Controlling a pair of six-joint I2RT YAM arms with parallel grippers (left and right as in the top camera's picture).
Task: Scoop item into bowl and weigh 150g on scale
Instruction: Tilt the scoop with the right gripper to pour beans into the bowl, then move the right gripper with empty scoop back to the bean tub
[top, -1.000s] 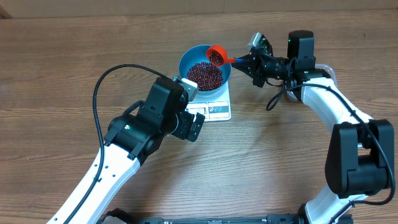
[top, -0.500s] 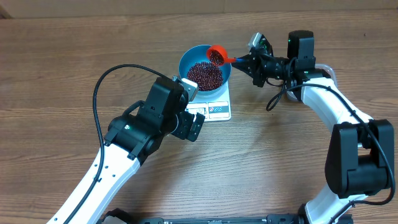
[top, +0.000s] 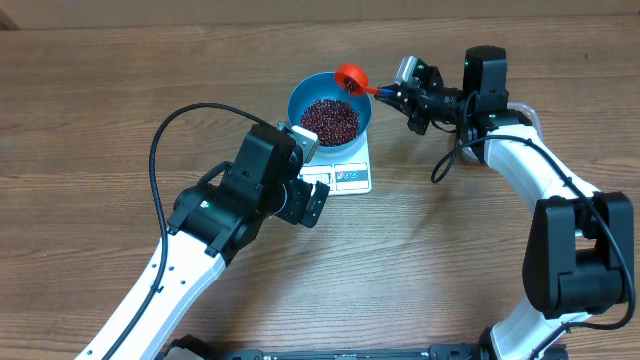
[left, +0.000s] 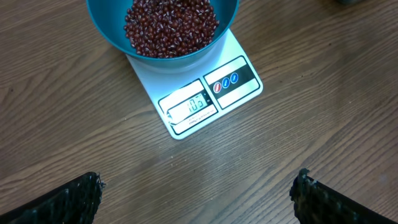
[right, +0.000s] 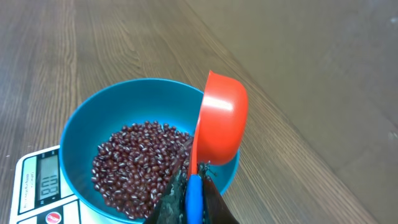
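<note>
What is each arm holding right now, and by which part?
The right fingers pinch the red scoop by its blue handle; the left fingers are open and hold nothing.

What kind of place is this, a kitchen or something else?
Probably a robotics test bench, not a kitchen: a left robot arm and a right robot arm work at a wooden table, with a kitchen scale and a blue bowl of beans.

Brown wood-grain tabletop (top: 90, 90) noted, grain run left to right in the overhead view. Two things are seen set directly on it: a clear container under the right arm, and the white scale (left: 211, 93), laid flat near the middle, display edge turned toward the robot's side.
</note>
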